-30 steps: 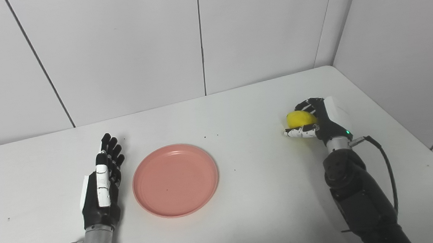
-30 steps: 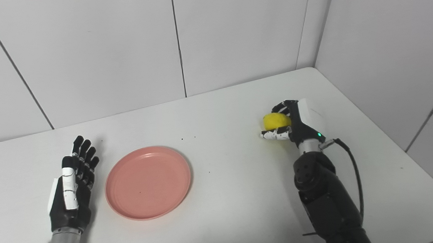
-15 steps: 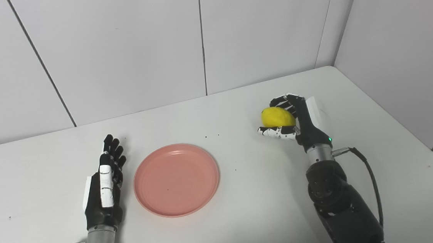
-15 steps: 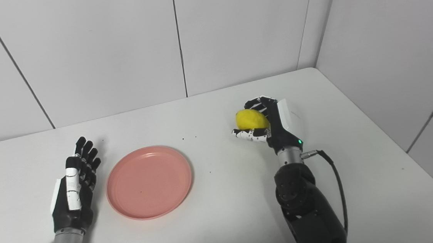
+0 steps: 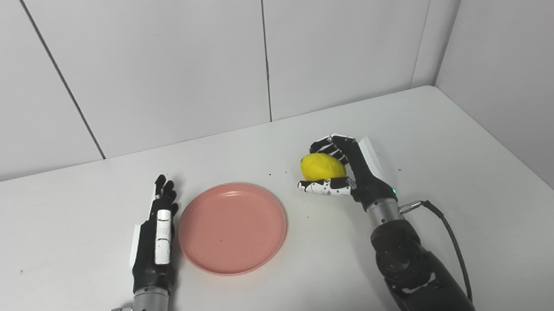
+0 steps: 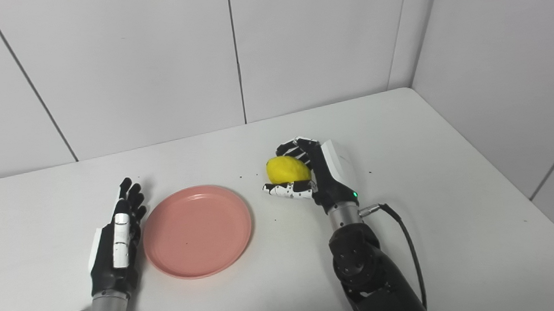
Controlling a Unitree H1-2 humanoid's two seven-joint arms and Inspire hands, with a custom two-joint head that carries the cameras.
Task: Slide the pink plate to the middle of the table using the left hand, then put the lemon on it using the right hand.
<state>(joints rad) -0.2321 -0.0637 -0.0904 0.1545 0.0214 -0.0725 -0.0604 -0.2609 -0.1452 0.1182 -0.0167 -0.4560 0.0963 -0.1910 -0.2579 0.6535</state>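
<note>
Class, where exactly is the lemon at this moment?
The lemon is held in the right hand, just off the plate's right rim, right of centre in both eye views. It is not yet over the plate.

Smooth matt pink plate [image 5: 233,227], matt white table [image 5: 483,198], dull yellow lemon [image 5: 322,166], matt wall panels [image 5: 161,61]

right hand [image 6: 319,178] fingers [image 6: 290,148] around lemon [image 6: 287,169], pink plate [image 6: 197,231] beside flat left hand [image 6: 115,250]
</note>
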